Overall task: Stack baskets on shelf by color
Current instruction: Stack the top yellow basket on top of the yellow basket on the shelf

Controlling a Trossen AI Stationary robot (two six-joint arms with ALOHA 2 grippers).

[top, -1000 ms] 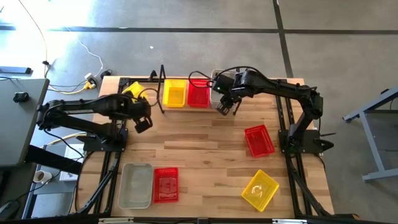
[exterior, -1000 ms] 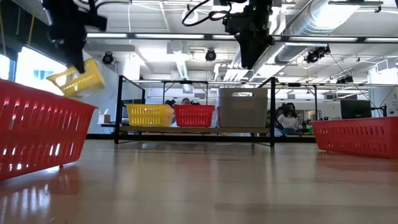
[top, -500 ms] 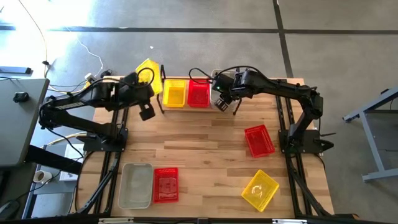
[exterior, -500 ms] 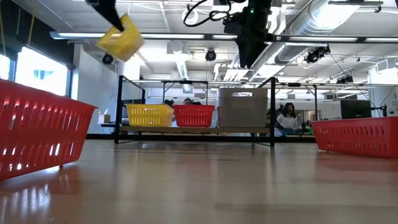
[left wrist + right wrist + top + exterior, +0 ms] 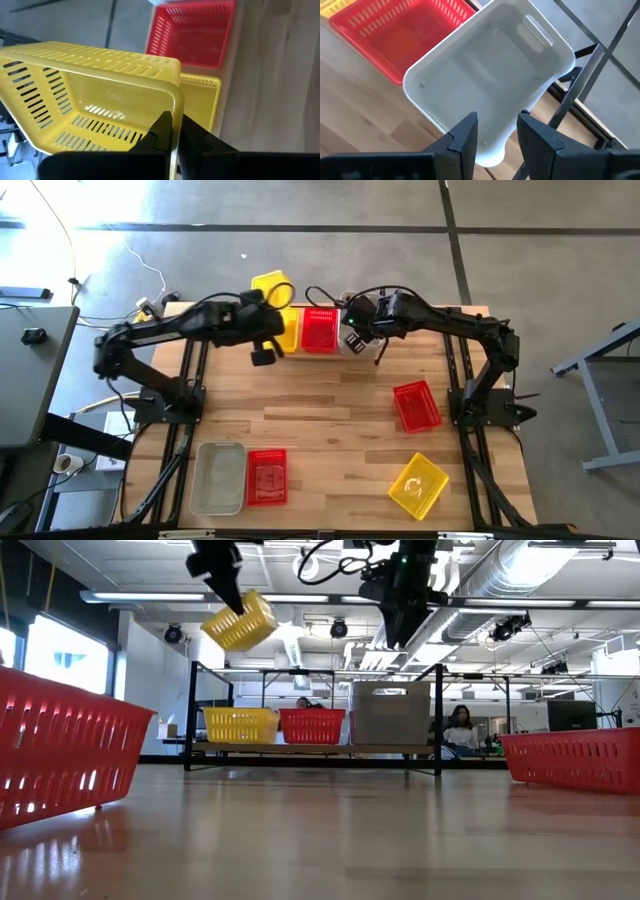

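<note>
A yellow basket [image 5: 272, 284] is held tilted in the air above the shelf [image 5: 312, 748], over the yellow basket on the shelf [image 5: 240, 724]. Its rim is pinched between the closed fingers of the left gripper [image 5: 170, 131], as shown in the left wrist view. On the shelf, a red basket [image 5: 312, 726] is set just beside the shelved yellow one, and a grey-white basket [image 5: 389, 714] is placed beside the red one at the shelf's other end. The right gripper [image 5: 497, 134] is positioned above the grey-white basket, with its fingers parted over the near rim and nothing held between them.

Away from the shelf, toward the near side of the table [image 5: 330, 405], four more baskets are laid out. A second red basket [image 5: 417, 405] is found near the right arm's base, well apart from the shelf. A second loose yellow basket [image 5: 418, 485] is seen farther still, at the near right corner. At the near left, a second grey-white basket [image 5: 219, 478] and a third red basket [image 5: 267, 477] are set side by side, touching or nearly so.

Beyond the shelf, in the room, a seated person [image 5: 462, 726] is visible in the low view.
</note>
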